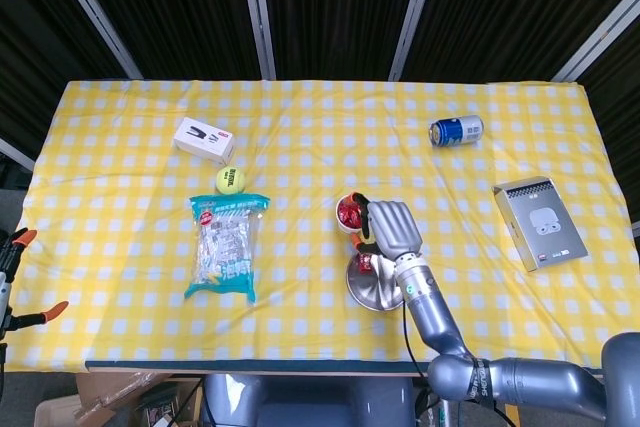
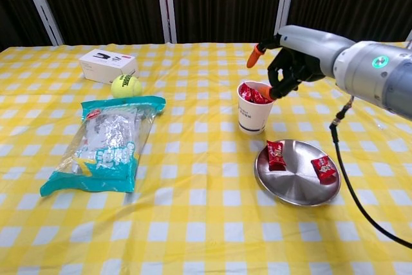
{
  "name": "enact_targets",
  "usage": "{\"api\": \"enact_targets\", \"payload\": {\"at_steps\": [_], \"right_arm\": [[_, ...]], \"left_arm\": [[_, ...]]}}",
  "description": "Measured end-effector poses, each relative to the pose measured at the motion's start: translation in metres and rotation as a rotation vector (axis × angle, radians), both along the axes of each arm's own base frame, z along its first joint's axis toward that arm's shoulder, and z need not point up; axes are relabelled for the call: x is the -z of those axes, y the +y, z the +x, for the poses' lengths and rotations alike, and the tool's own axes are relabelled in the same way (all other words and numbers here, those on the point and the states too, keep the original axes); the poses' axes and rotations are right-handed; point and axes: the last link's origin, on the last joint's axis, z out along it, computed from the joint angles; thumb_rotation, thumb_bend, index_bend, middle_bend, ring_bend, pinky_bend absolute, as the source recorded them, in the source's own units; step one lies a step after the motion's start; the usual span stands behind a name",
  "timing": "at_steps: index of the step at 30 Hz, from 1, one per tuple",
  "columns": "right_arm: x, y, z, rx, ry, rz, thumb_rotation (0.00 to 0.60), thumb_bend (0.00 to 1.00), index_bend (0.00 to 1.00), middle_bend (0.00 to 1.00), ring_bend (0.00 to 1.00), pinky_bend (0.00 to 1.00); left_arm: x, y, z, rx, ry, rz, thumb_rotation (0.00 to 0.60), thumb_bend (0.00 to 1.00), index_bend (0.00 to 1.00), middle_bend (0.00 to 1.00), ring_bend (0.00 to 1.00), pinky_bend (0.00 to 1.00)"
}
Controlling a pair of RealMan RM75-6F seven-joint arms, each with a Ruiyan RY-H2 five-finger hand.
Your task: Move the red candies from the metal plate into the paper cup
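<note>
Above the paper cup [image 2: 253, 114], already holding red candies, the right hand [image 2: 283, 69] hovers with fingers apart and nothing held, so the drop looks done; next it must reach down to the metal plate [image 2: 296, 185] for two remaining candies [image 2: 275, 154].

Head overhead, chest frontal, nearer.

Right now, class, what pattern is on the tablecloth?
The tablecloth is a yellow and white check, clearest in the chest view.
</note>
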Motion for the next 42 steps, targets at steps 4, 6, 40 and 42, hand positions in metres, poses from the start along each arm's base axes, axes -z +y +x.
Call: {"api": "enact_targets", "payload": {"at_steps": [4,6,40,42], "right_arm": [[0.000,0.017,-0.018,0.013,0.077,0.013,0.600,0.37,0.34,0.69,0.72,1.00],[0.002,0.025,-0.026,0.017,0.110,0.020,0.600,0.37,0.36,0.69,0.72,1.00],[0.034,0.054,-0.079,0.122,0.223,0.055,0.600,0.35,0.37,0.69,0.72,1.00],[0.033,0.055,-0.080,0.121,0.227,0.050,0.600,0.35,0.38,0.69,0.72,1.00]], "left_arm": [[0.000,0.000,0.001,0.004,0.004,0.002,0.600,0.01,0.00,0.00,0.00,0.00],[0.000,0.000,0.001,0.008,0.007,0.003,0.600,0.01,0.00,0.00,0.00,0.00],[0.000,-0.003,0.000,0.025,0.023,0.011,0.600,0.01,0.00,0.00,0.00,0.00],[0.000,-0.003,0.001,0.027,0.023,0.013,0.600,0.01,0.00,0.00,0.00,0.00]]}}
